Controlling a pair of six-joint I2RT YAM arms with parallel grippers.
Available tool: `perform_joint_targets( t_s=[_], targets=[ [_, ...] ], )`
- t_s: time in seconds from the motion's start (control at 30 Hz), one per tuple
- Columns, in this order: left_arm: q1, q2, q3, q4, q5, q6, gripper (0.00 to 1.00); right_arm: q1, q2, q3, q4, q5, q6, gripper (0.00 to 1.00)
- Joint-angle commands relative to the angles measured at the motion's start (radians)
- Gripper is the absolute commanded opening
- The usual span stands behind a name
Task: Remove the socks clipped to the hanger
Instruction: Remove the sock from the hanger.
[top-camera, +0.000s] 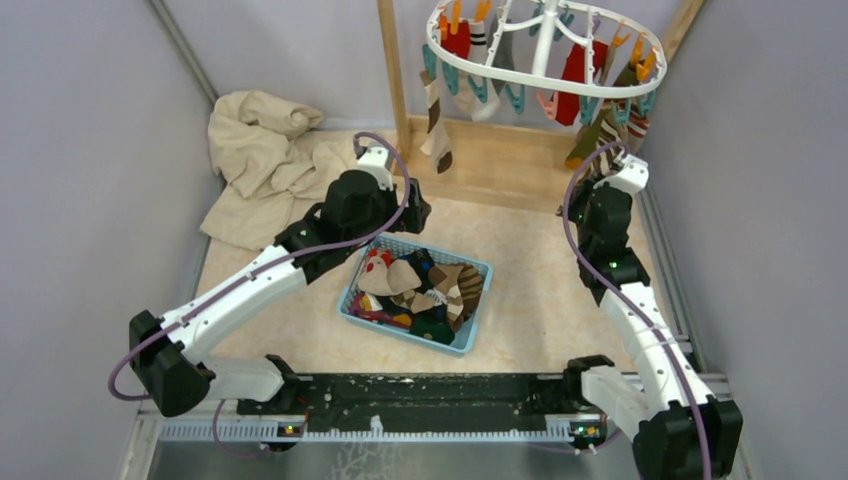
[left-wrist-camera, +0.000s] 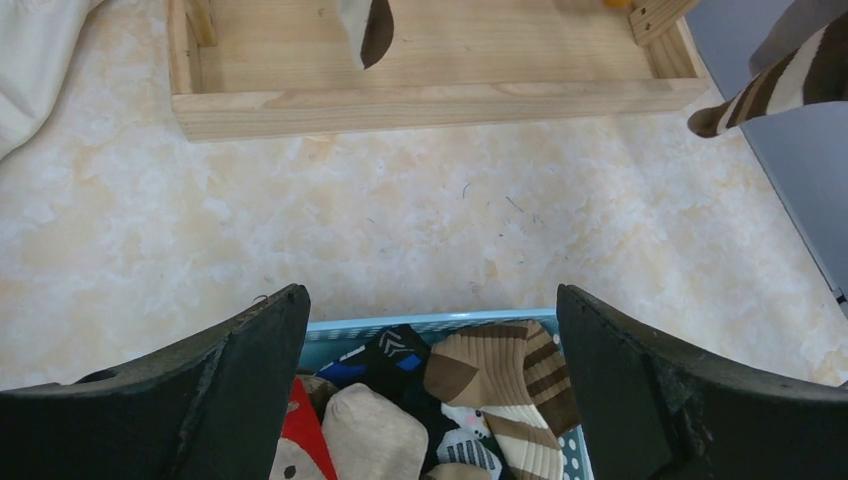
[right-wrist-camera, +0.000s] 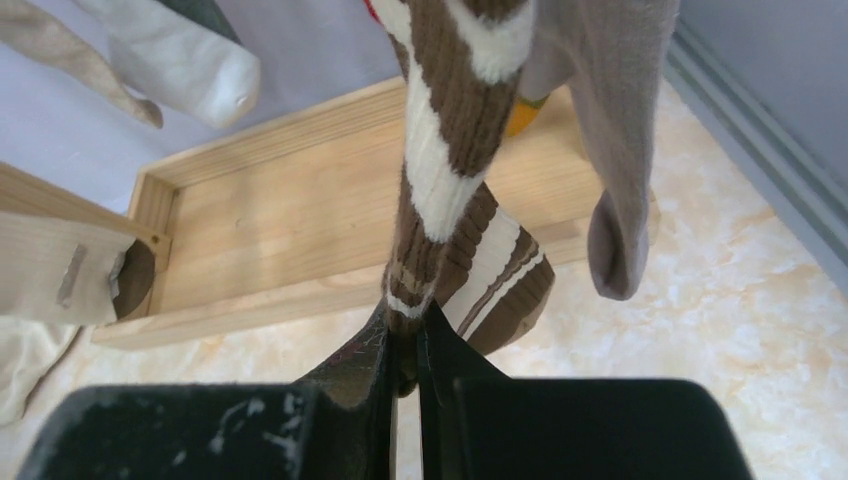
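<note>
At the hanger's (top-camera: 530, 80) five o'clock, your right fingers (right-wrist-camera: 360, 370) pinch the brown-and-cream striped sock (right-wrist-camera: 440, 150); your left fingers (left-wrist-camera: 250, 370) gape wide over the basket (top-camera: 466, 340).

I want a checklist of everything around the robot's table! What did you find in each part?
Surface: marbled beige table.
Job's things: socks clipped on the white hanger; more lie in the blue basket.
Clutter: crumpled beige cloth, far left.
End effectors: left end effector open above the basket; right end effector shut on a brown-striped sock.
Cables: purple cables loop along both arms.
Surroundings: grey walls, wooden rack.
</note>
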Motion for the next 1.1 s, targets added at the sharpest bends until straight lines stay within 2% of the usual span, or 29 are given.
perform_joint_targets(
  t_s=[0.0,0.1,0.5,0.87,1.07],
  targets=[
    [0.007,0.003,0.067,0.03,0.039,0.016,0.99,0.008,-0.013,-0.005,-0.01,-0.114,0.023,0.0],
    [0.007,0.022,0.122,0.025,0.063,0.027,0.99,0.078,0.005,-0.01,-0.019,-0.094,0.006,0.0],
    [0.007,0.063,0.312,-0.011,0.099,0.039,0.99,0.449,0.156,0.08,-0.021,0.174,-0.173,0.0],
    [0.005,0.078,0.409,-0.063,0.083,0.066,0.99,0.702,0.347,0.218,0.047,0.402,-0.43,0.0],
    [0.007,0.105,0.491,-0.084,0.094,0.072,0.99,0.779,0.43,0.264,0.095,0.494,-0.521,0.0]
  ],
)
